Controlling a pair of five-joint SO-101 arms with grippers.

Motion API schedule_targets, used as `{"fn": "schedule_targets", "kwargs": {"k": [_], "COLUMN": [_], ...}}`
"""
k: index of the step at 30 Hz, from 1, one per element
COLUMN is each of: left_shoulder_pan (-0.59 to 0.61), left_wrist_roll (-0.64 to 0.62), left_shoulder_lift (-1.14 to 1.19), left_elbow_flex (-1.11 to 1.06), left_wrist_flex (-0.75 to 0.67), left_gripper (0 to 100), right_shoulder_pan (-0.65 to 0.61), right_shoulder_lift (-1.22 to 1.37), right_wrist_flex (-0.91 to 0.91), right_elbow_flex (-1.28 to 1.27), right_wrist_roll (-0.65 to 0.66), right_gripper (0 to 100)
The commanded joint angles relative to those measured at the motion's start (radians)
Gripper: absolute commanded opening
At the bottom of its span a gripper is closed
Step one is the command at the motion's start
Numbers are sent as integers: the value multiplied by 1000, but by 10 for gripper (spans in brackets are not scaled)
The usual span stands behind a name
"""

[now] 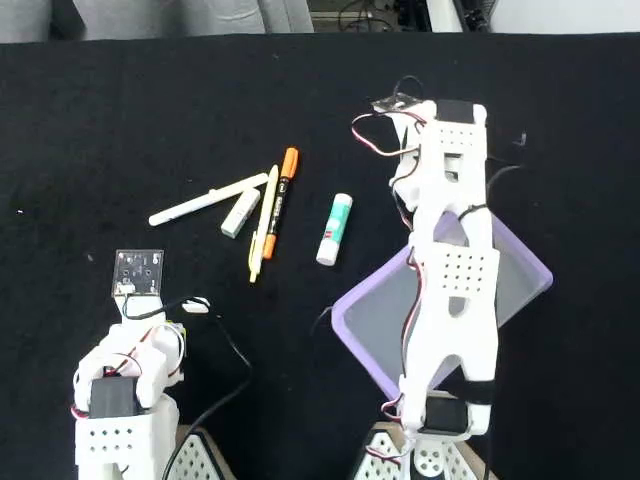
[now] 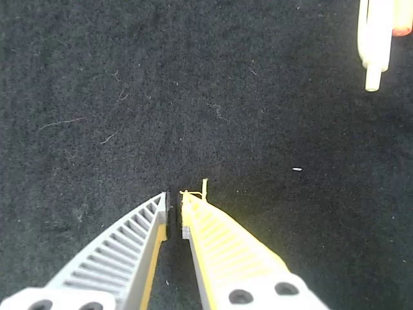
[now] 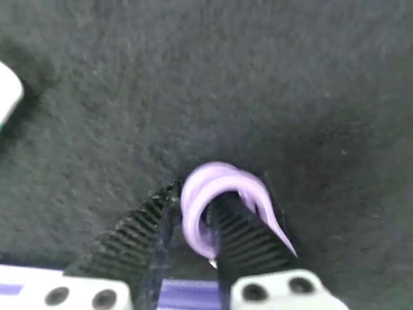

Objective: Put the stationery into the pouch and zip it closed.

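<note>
A grey pouch with a purple border lies flat at the right, partly under the right arm. In the right wrist view my right gripper is shut on a purple loop of the pouch, just above the black cloth. Left of the pouch lie a glue stick, an orange marker, a yellow pen, a small white eraser and a white pen. My left gripper is shut on nothing, low over bare cloth, with the yellow pen's tip ahead of it.
The left arm sits folded at the near left corner. Black cloth covers the whole table. A white object shows at the edge of the right wrist view. Cables trail near the arm bases.
</note>
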State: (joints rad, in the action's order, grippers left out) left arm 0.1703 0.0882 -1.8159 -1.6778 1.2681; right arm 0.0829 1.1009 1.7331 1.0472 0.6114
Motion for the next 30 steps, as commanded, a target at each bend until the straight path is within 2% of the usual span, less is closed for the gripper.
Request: {"fn": "schedule_targets", "kwargs": {"k": [1, 14, 30], "left_shoulder_pan": [-2, -2, -5], "left_wrist_roll": [11, 11, 11], "left_shoulder_lift": [-8, -8, -8], "left_elbow_flex": [-22, -22, -22], "left_wrist_flex": [0, 0, 0], "left_gripper": [58, 58, 58], "right_shoulder_pan": [-61, -57, -8], "right_shoulder_lift": [-2, -5, -154], "right_wrist_flex": [20, 8, -408], "right_elbow_flex": [131, 631, 613], "right_wrist_roll": [5, 9, 9], "right_gripper": [9, 11, 11]}}
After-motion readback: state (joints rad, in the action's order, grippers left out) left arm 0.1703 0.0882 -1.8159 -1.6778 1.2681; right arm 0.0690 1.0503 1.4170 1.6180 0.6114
